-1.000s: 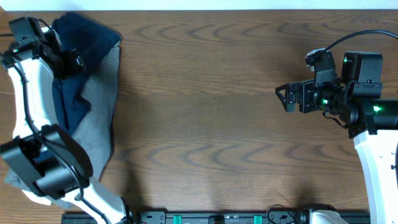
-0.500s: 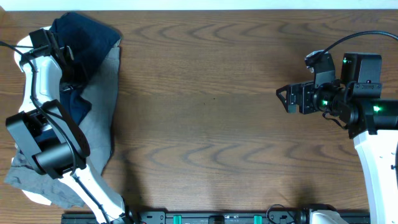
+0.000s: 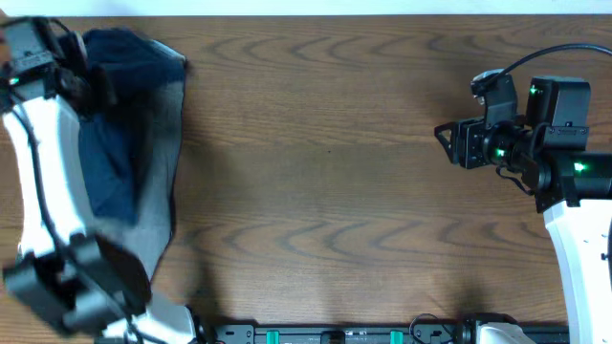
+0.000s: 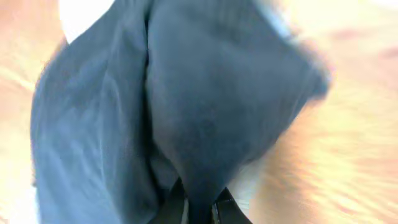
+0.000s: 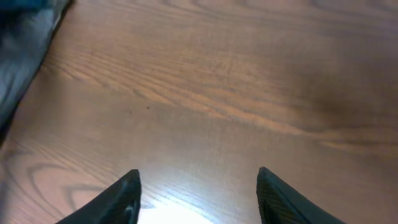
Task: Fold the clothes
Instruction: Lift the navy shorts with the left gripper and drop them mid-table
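The clothes, dark navy shorts [image 3: 115, 124], lie bunched at the table's far left on top of other fabric. My left gripper [image 3: 88, 84] is shut on a fold of them. In the left wrist view the navy cloth [image 4: 205, 93] fills much of the frame, blurred, with a ridge of it pinched in the left gripper [image 4: 199, 208] between the black fingers [image 4: 229, 210]. My right gripper [image 3: 445, 145] hovers open over bare wood at the right, far from the clothes. Nothing sits between the tips of the right gripper [image 5: 198, 186].
Grey shorts [image 3: 161, 191] lie under and beside the navy ones, reaching toward the front left. A white patch [image 4: 84, 12] shows behind the navy cloth. A dark fabric edge [image 5: 22, 46] shows at the right wrist view's top left. Brown wood table [image 3: 325, 172].
My left gripper has shut on the navy shorts, and the cloth now looks pulled up and blurred. My right gripper's fingers have come closer together and it has barely moved.
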Robot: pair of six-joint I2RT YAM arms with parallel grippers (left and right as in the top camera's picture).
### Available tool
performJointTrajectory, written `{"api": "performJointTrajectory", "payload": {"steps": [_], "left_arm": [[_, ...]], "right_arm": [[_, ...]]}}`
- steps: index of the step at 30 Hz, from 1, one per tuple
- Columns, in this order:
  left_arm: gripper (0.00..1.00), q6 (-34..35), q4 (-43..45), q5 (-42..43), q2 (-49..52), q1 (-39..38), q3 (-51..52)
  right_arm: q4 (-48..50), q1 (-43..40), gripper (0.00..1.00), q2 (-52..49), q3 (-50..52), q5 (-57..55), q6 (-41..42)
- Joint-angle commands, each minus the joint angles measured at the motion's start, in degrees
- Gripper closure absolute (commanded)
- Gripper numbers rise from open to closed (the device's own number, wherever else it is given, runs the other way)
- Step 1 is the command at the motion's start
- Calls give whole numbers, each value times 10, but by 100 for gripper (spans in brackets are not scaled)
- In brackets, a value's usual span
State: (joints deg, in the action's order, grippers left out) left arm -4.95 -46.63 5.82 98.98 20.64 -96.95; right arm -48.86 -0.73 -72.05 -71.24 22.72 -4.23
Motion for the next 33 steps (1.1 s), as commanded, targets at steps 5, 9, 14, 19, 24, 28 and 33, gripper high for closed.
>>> {"api": "performJointTrajectory", "payload": {"steps": [5,9,14,19,24,28,33], "left_arm": [[94,-4,-24,88,-123,-85,-25],[94,-4,-46,105,-125,-144,-24],[94,-3,-43,132,-108,-221,-18],[94,3,-27,133,-68,-299,-18],[94,26,-1,132,-20,-368,-18],[94,49,30,133,-12,-413,-18],[94,50,22,157,-44,-461,-20]], "right_arm": [[33,-5,49,-1,-10,6,0],[41,-9,52,-1,-10,-9,29],[41,-27,53,-1,-10,-15,57],[37,-51,49,-1,-10,-15,77],[30,-65,48,-1,-10,-15,85],[17,-82,48,-1,-10,-18,85],[4,-122,48,-1,-10,-19,85]]}}
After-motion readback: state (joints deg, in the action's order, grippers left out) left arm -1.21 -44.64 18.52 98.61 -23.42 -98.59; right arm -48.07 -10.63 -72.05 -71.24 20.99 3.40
